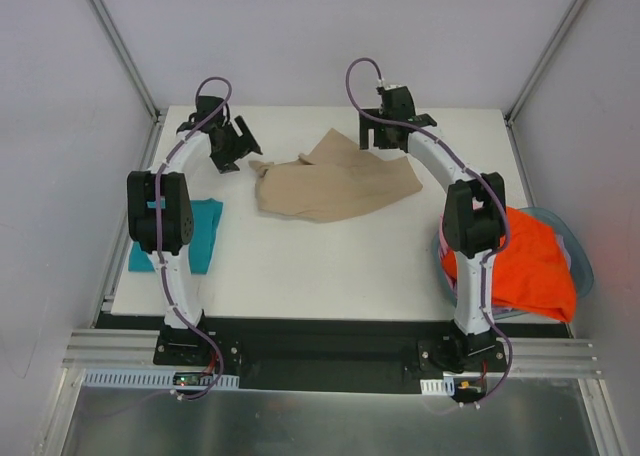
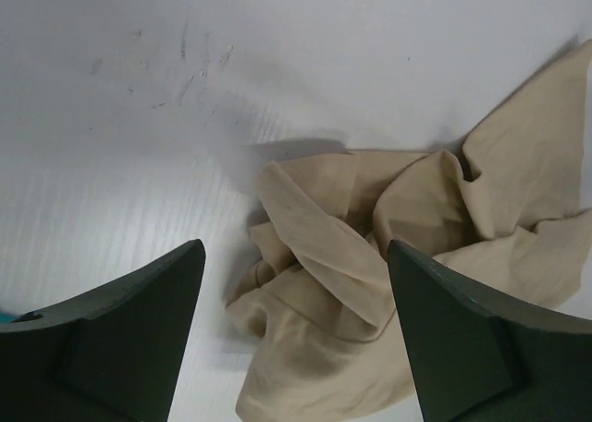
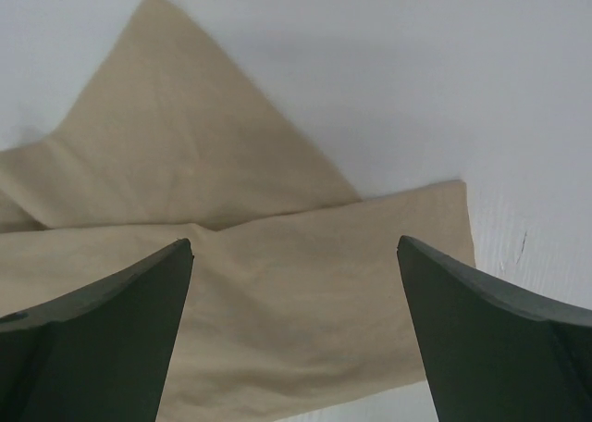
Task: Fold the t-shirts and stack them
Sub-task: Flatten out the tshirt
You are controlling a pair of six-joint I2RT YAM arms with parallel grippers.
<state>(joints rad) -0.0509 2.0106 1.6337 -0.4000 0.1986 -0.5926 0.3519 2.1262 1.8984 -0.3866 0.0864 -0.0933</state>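
A tan t-shirt (image 1: 335, 186) lies crumpled in the middle of the far half of the white table. My left gripper (image 1: 238, 146) is open above its bunched left end (image 2: 351, 283), holding nothing. My right gripper (image 1: 388, 126) is open above its flatter right end (image 3: 277, 283), holding nothing. A teal t-shirt (image 1: 200, 234) lies folded at the table's left edge, partly behind my left arm. An orange t-shirt (image 1: 530, 261) lies on top of the basket at the right, with a strip of pink and lavender cloth showing under it.
The round blue-grey basket (image 1: 578, 246) sits at the table's right edge beside my right arm. White walls with metal corner posts enclose the table (image 1: 330, 266) on three sides.
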